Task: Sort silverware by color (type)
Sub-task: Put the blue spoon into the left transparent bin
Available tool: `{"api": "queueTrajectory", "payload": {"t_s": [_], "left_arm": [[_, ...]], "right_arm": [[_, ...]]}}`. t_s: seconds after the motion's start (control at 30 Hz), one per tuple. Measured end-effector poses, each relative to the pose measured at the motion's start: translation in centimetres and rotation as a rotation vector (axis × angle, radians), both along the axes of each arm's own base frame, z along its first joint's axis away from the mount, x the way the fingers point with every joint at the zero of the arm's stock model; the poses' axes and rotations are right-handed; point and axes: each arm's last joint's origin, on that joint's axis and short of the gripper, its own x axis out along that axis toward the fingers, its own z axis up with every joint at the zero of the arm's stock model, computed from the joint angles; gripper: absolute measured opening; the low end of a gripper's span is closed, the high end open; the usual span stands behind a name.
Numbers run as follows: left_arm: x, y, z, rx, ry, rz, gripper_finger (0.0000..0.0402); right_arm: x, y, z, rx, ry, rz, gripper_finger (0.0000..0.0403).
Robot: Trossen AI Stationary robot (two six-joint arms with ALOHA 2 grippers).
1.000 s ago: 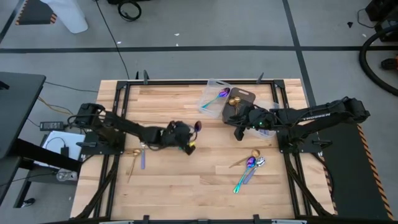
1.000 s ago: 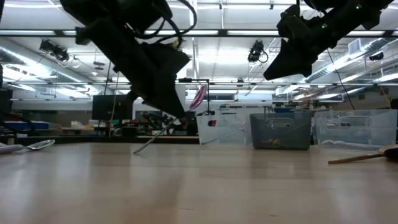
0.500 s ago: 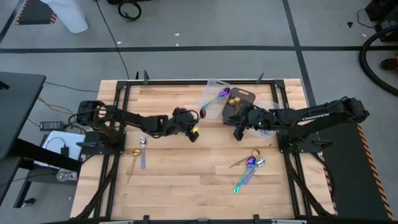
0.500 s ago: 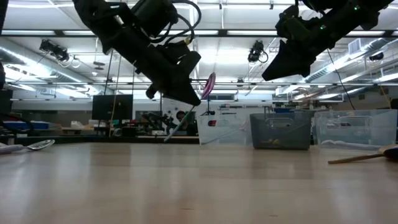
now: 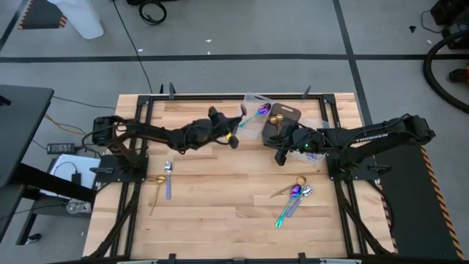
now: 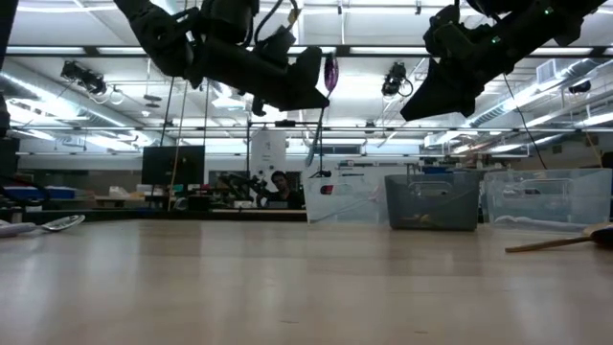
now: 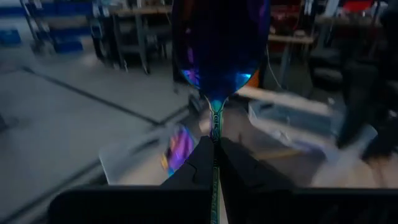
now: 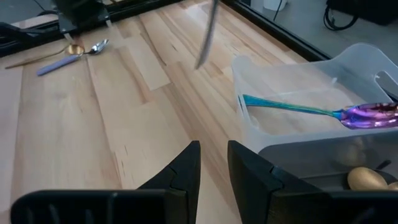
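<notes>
Light wooden plank table [image 5: 220,198] in black metal frame; at 1 o'clock a clear plastic tray [image 5: 249,117] touching a dark brown-grey rectangular bin [image 5: 286,117]; at 9 o'clock small gold, silver and lilac-handled spoons [image 5: 163,183]; at 4 o'clock a cluster of iridescent, gold and silver spoons [image 5: 293,198]
</notes>
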Motion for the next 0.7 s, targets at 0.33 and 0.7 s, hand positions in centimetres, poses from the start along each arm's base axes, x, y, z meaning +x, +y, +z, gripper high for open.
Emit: {"api": "queueTrajectory", "payload": {"t_s": [0.33,0.7], "left_arm": [[2.5,3.0,0.4,0.118,-0.057,0.011,0.0016],[7.6,7.0,-1.0,0.037,0.246,0.008,0.0016]], "right_arm": [[0.1,0.0,0.1,-0.012,-0.006,0.007,0.0091],[0.0,0.0,-0.1,-0.018,0.017,0.012,0.0091]]}}
